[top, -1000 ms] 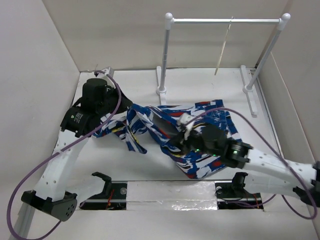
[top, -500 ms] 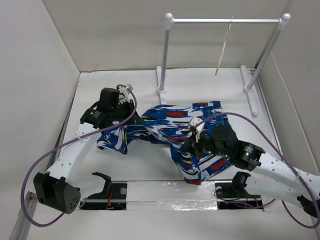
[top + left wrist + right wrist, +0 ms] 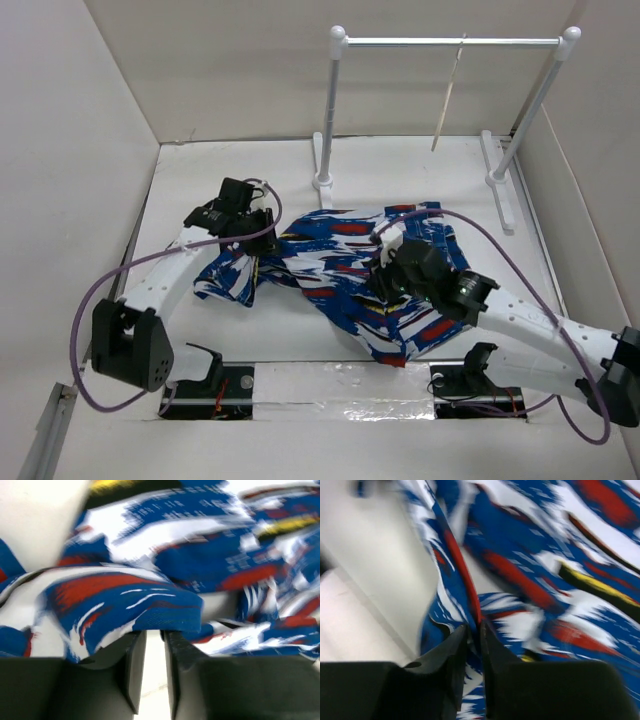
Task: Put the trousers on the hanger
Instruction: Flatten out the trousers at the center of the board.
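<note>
The trousers (image 3: 330, 262) lay crumpled across the middle of the table (image 3: 230, 165), spread from 9 o'clock to 4 o'clock in the overhead view, with no part of them raised toward the rail. The hanger (image 3: 447, 95) hung bare from the rack (image 3: 450, 42) at about 1 o'clock from the cloth and well apart from it, so in my judgement the task was at an early stage. The garment had been gripped, but folding or draping it over the hanger was not yet done.

The left gripper (image 3: 154, 636) sat at the 10 o'clock edge of the cloth, its jaws narrow, with a blue fold caught at their tips. The right gripper (image 3: 474, 630) sat at about 3 o'clock from the garment's middle, its jaws likewise narrow and pinching a red-edged ridge of cloth.

Count:
- One pair of trousers
- One hanger
- One rack with two upright posts
- Two grippers, both engaged on the cloth
</note>
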